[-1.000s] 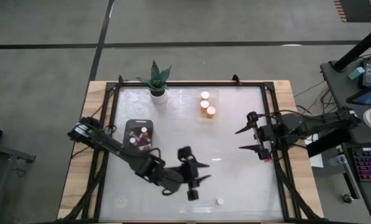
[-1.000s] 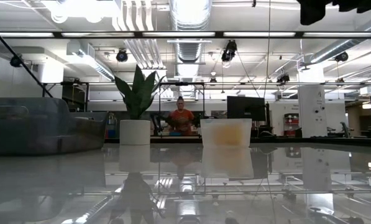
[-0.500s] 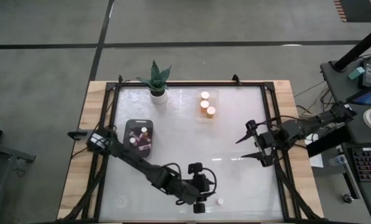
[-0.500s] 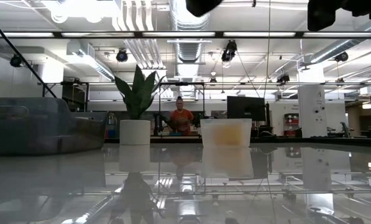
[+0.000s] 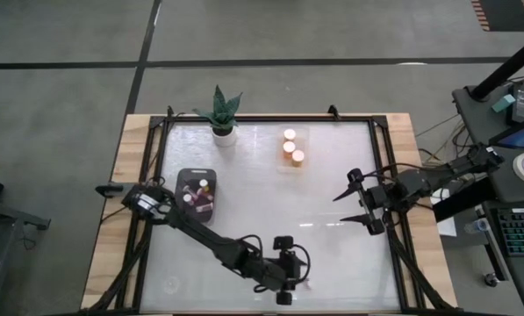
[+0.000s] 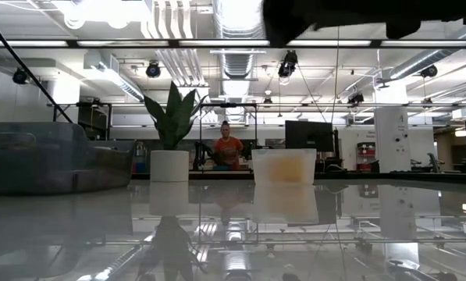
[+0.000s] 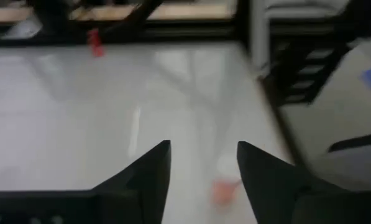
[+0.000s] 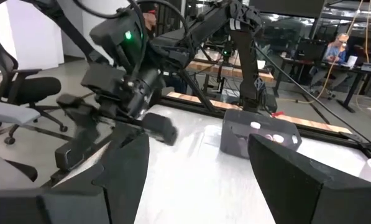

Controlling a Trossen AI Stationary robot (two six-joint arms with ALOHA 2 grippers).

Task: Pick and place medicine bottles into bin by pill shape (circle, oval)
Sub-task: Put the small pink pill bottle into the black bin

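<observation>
A small bottle (image 5: pixel 311 284), white-capped with a pinkish body, is seen lying on the tabletop (image 5: pixel 270 189) near the lower middle of the high view, just right of the left hand (image 5: pixel 283 294). In the left wrist view it shows just ahead between the spread fingers. The right hand (image 5: pixel 349 200), also spread, is held well apart at the right.

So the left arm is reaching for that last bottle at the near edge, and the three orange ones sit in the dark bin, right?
Not quite. The high view shows the three orange bottles in the clear tray; the dark bin holds the pinkish ones. The left gripper is indeed by the lone bottle.
</observation>
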